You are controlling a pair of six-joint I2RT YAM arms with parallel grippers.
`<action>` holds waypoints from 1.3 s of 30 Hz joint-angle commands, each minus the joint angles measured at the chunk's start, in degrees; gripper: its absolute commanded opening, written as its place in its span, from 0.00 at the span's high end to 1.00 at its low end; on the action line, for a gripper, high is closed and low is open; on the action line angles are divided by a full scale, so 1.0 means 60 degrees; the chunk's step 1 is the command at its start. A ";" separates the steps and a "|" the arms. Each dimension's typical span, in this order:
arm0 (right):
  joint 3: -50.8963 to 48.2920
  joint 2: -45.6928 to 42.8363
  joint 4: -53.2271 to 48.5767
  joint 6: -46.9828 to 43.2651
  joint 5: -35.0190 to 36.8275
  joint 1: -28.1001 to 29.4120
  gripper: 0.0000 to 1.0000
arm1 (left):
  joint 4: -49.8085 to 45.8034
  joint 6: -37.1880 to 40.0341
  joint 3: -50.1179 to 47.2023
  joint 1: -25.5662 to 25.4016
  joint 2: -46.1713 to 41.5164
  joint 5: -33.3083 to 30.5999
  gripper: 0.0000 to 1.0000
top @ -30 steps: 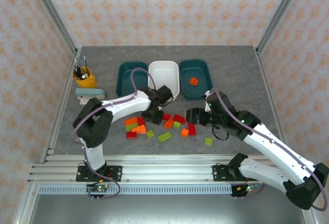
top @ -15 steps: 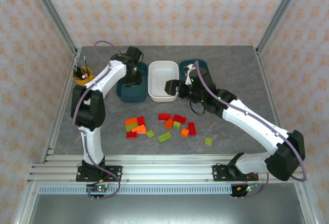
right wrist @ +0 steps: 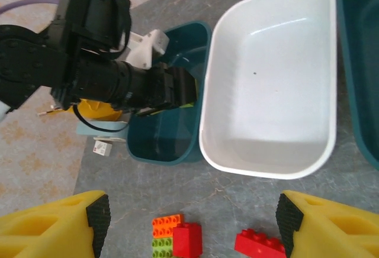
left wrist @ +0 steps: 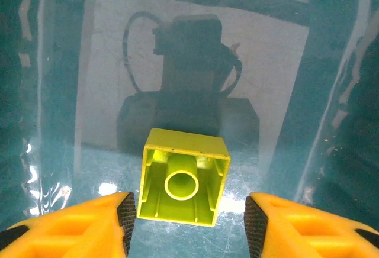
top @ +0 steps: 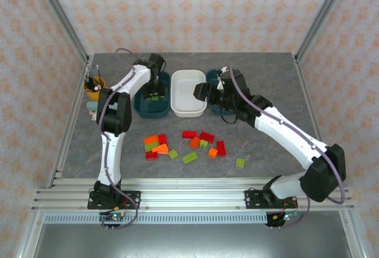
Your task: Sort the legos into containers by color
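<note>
Saw the left arm [top: 127, 83] stretched far forward, its wrist bent down into the left teal tray [top: 144, 109] at the back of the table [top: 278, 86]. Found the left gripper [left wrist: 189, 234] low over the tray floor, jaws apart, nothing clamped. Noted one lime green brick [left wrist: 183, 178] lying on that floor between the yellow fingers [left wrist: 65, 228], hollow underside turned up to the wrist camera. Could not tell whether its near corner touched the pad just beside it.

Saw the right arm [top: 284, 134] reaching diagonally forward and to the left, elbow at the right side of the table, forearm crossing the right teal tray [top: 212, 76]. Found the right gripper [right wrist: 193, 210] held high by the right end of the white tray [right wrist: 269, 104], tilted down toward the table, jaws spread wide and holding nothing.

Counted the loose bricks [top: 189, 142], red, orange and lime, scattered on the table in front of the trays, with a single lime one [top: 240, 163] apart on the right. Spotted a yellow pen cup [top: 95, 86] left of the trays.
</note>
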 commanded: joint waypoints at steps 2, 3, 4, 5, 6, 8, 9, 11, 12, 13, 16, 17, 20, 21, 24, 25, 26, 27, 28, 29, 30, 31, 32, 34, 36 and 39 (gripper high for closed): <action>0.0274 -0.0418 -0.1500 -0.0397 0.0451 -0.0132 0.24 | -0.0521 0.0082 0.0193 0.0060 -0.0973 -0.0234 0.40; 0.0432 -0.0419 -0.2035 -0.0566 0.0579 -0.0124 0.24 | -0.0547 0.0006 0.0167 0.0055 -0.1227 -0.0226 0.39; 0.0561 -0.0418 -0.2539 -0.0664 0.0705 -0.0124 0.25 | -0.0499 -0.0058 0.0099 0.0047 -0.1488 -0.0171 0.37; 0.0642 -0.0419 -0.3092 -0.0771 0.0799 -0.0136 0.25 | -0.0391 -0.0175 -0.0069 0.0034 -0.1868 -0.0076 0.34; 0.0659 -0.0453 -0.3584 -0.0866 0.0843 -0.0136 0.25 | -0.0209 -0.0323 -0.0325 0.0011 -0.2273 0.0050 0.33; 0.0566 -0.0575 -0.4362 -0.0985 0.0868 -0.0132 0.26 | 0.0226 -0.0642 -0.0904 -0.0078 -0.3086 0.0485 0.31; 0.0488 -0.0628 -0.4778 -0.1010 0.0875 -0.0136 0.26 | 0.0449 -0.0801 -0.1255 -0.0153 -0.3514 0.0775 0.30; 0.0263 -0.0667 -0.5508 -0.1063 0.0913 -0.0134 0.27 | 0.0871 -0.1128 -0.2000 -0.0392 -0.4482 0.1206 0.29; 0.0033 -0.0637 -0.5792 -0.1083 0.0861 -0.0132 0.27 | 0.1147 -0.1337 -0.2518 -0.0558 -0.4923 0.1480 0.29; -0.0170 -0.0585 -0.6019 -0.1136 0.0815 -0.0136 0.28 | 0.1370 -0.1535 -0.2980 -0.0719 -0.5368 0.1678 0.28; -0.0912 -0.0292 -0.6224 -0.1248 0.0485 -0.0132 0.29 | 0.2163 -0.1937 -0.4582 -0.1538 -0.6719 0.2278 0.27; -0.1110 -0.0168 -0.6144 -0.1292 0.0359 -0.0129 0.30 | 0.2448 -0.2098 -0.5134 -0.1875 -0.7140 0.2444 0.27; -0.1540 0.0323 -0.5749 -0.1384 0.0045 -0.0136 0.32 | 0.3117 -0.2440 -0.6577 -0.2869 -0.8271 0.2772 0.27; -0.1617 0.0531 -0.5643 -0.1412 -0.0019 -0.0128 0.35 | 0.3313 -0.2571 -0.7069 -0.3228 -0.8665 0.2780 0.27; -0.1777 0.1073 -0.5279 -0.1553 -0.0255 -0.0132 0.42 | 0.3874 -0.3167 -0.8480 -0.3941 -0.9573 0.2616 0.26; -0.1798 0.1220 -0.5171 -0.1578 -0.0309 -0.0136 0.42 | 0.4031 -0.3389 -0.8880 -0.4064 -0.9768 0.2585 0.26; -0.1843 0.1361 -0.5038 -0.1592 -0.0358 -0.0136 0.42 | 0.4215 -0.3620 -0.9296 -0.4183 -0.9962 0.2590 0.26; -0.1871 0.1460 -0.4928 -0.1608 -0.0398 -0.0136 0.42 | 0.4315 -0.3775 -0.9572 -0.4275 -1.0089 0.2561 0.26; -0.1883 0.1552 -0.4820 -0.1623 -0.0420 -0.0134 0.42 | 0.4387 -0.3886 -0.9765 -0.4385 -1.0209 0.2473 0.26; -0.1874 0.1630 -0.4763 -0.1624 -0.0398 -0.0134 0.42 | 0.4428 -0.3931 -0.9908 -0.4513 -1.0304 0.2375 0.26; -0.1877 0.1726 -0.4725 -0.1651 -0.0377 -0.0132 0.42 | 0.4440 -0.3941 -0.9982 -0.4601 -1.0380 0.2290 0.26; -0.1880 0.1821 -0.4704 -0.1680 -0.0329 -0.0129 0.42 | 0.4441 -0.3955 -1.0031 -0.4671 -1.0423 0.2219 0.27; -0.1890 0.1953 -0.4641 -0.1697 -0.0309 -0.0136 0.42 | 0.4488 -0.3980 -1.0085 -0.4716 -1.0453 0.2198 0.26; -0.1910 0.2184 -0.4490 -0.1711 -0.0330 -0.0136 0.42 | 0.4653 -0.4041 -1.0152 -0.4785 -1.0512 0.2183 0.26; -0.1884 0.2401 -0.4321 -0.1689 -0.0396 -0.0136 0.43 | 0.4759 -0.4073 -1.0167 -0.4870 -1.0535 0.2151 0.26; -0.1808 0.2634 -0.4181 -0.1636 -0.0415 -0.0134 0.43 | 0.4722 -0.4087 -1.0111 -0.4950 -1.0485 0.2099 0.26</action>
